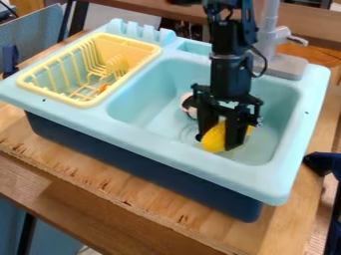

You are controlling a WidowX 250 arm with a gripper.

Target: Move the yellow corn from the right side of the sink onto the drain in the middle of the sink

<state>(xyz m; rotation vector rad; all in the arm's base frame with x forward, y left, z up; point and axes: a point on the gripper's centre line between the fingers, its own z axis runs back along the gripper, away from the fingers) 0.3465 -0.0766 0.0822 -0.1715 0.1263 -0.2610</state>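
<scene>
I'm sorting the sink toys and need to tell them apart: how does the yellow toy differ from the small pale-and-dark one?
The yellow toy is bright yellow; the pale-and-dark toy mixes pinkish white with black. The yellow toy looks longer, while what shows of the pale-and-dark toy looks rounded. The yellow toy is at the gripper; the pale-and-dark toy is farther back. Both are in the basin.

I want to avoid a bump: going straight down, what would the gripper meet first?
Probably the yellow object right at the gripper, or the basin floor just beneath if that is already held; the depth is unclear.
</scene>
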